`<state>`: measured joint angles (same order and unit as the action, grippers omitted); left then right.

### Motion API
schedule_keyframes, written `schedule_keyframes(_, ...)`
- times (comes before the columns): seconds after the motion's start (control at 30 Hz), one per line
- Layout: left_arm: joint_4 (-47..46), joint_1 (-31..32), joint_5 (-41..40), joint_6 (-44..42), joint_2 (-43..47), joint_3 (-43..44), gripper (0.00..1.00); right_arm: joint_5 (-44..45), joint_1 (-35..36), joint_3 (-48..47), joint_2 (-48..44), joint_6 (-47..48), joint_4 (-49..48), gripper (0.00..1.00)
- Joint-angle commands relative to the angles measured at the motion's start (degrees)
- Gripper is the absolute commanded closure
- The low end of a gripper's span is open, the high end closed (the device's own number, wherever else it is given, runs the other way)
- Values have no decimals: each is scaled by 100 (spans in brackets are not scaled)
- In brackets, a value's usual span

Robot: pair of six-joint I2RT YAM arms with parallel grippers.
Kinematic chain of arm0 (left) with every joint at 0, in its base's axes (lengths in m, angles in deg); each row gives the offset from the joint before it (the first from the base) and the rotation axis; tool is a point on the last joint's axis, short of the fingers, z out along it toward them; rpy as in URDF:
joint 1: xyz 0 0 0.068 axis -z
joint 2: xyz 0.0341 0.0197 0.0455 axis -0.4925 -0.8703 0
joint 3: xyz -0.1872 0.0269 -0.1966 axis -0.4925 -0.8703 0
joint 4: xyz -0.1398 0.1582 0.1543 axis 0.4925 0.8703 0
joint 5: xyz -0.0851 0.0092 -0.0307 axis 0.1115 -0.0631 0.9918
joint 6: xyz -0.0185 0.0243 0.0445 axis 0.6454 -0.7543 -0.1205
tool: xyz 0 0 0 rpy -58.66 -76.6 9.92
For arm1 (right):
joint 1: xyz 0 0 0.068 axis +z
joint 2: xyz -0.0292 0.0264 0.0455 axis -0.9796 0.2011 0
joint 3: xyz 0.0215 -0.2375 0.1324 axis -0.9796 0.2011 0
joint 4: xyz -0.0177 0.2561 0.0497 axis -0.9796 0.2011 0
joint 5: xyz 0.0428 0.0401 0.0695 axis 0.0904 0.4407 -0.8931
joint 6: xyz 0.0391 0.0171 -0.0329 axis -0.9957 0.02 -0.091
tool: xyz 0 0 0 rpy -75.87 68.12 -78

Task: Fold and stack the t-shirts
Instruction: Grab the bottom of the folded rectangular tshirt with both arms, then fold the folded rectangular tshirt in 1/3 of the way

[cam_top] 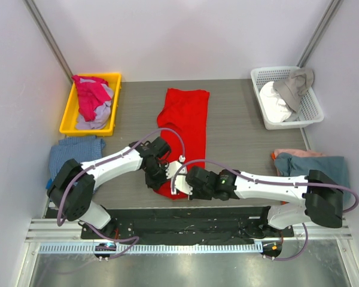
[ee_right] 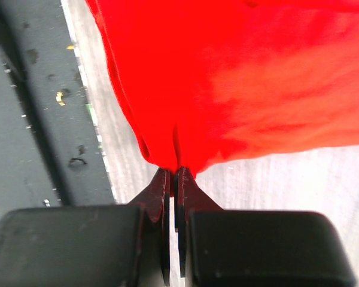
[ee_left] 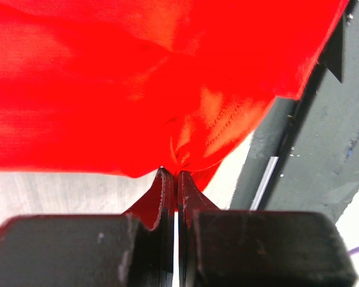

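**Both sets of fingers clamped on near hem: fold it over clean**

The red t-shirt [cam_top: 185,119] lies on the surface [cam_top: 245,143] as a long narrow strip, right of the yellow bin [cam_top: 87,132]. Its far end is about level w/ the bin's far half. Its other end runs well past the bin's near wall, toward the arm bases. Sides look folded in, so my read is you're on the end-to-end fold.

Left fingers [ee_left: 163,188] are fully closed w/ a small bunch of red hem between the tips. Right fingers [ee_right: 163,185] are the same: closed tight on a pinch of red cloth. Both grips sit at the strip's end past the bin's near wall, close together, the left one nearer the bin.

How to do it well, IMO:
- Grips are thin, edge only. Lift slow & watch both wrist views for slip.
- Raise both arms evenly so the hem is level. Spread just enough to take out slack, no hard pull.
- Carry the hem in a low arc toward the end level w/ the bin, so the lower layer isn't dragged.
- Line up hem w/ the far edge, set down, then release.
- Don't swing toward the bin. The pink & lavender tees [cam_top: 91,98] piled in it aren't part of this step.
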<state>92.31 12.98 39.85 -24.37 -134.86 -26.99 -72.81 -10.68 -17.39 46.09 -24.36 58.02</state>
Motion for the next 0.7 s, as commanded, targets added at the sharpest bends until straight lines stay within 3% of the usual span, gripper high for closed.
schedule_keyframes(0.0, 13, 15, -291, 41, 322, 328, 100, 467, -101, -306, -264, 178, 30, 99)
schedule_keyframes(0.37, -136, -310, -740, -73, 665, 662, 100, 608, -874, -745, -264, 512, 30, 99)
schedule_keyframes(0.67, -461, -820, -696, -337, -169, 1364, 100, 380, -1718, -1062, 236, 899, -111, 99)
